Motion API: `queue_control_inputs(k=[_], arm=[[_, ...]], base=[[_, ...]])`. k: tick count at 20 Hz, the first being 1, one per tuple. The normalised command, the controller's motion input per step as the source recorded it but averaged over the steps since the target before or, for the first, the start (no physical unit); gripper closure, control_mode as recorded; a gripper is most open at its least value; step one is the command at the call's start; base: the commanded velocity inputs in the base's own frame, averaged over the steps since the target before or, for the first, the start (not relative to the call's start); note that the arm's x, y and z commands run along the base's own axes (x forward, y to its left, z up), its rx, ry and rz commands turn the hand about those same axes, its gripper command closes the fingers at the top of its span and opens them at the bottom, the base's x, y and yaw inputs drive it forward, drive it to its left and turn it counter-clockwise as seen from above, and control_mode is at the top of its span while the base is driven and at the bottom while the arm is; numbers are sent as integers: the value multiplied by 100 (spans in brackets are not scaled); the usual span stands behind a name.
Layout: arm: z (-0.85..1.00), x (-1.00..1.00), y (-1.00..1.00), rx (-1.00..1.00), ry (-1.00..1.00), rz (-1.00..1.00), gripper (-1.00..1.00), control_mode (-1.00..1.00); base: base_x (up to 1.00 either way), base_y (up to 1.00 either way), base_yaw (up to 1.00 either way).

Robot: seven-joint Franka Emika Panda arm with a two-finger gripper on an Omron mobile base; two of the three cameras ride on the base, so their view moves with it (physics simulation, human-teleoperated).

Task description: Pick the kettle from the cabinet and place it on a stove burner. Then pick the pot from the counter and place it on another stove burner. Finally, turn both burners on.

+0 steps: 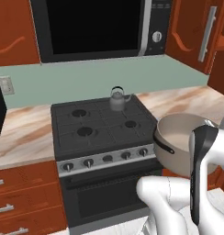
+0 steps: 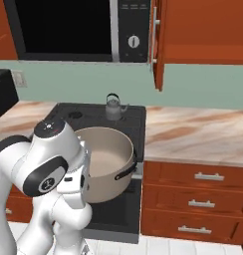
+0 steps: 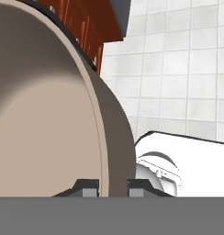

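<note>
Pot [image 2: 106, 162] is being held aloft at the stove's [image 1: 102, 126] front right corner, jaws clamped on its rim. Kettle [image 1: 117, 98] is sitting on the back right burner [image 1: 114, 106].

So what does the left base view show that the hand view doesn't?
Left base view alone: the kettle standing on a back burner of the stove, the knobs along its front, the microwave above, and the cabinet with its bar handle.

Hand view alone: the tool with its fingertips on either side of the pot's wall, and white floor tiles below.

Both: the pot, held off the counter.
</note>
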Motion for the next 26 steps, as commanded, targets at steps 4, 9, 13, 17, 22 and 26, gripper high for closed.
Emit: queue_control_inputs(k=[4,9,13,17,22,26], arm=[[0,0,0,0,0,0,100,100],[0,0,0,0,0,0,100,100],[0,0,0,0,0,0,100,100],[0,0,0,0,0,0,100,100],[0,0,0,0,0,0,100,100],[0,0,0,0,0,0,100,100]], base=[[0,70,0],[13,66,0],[18,49,0],[31,25,0],[35,11,3],[27,1,3]])
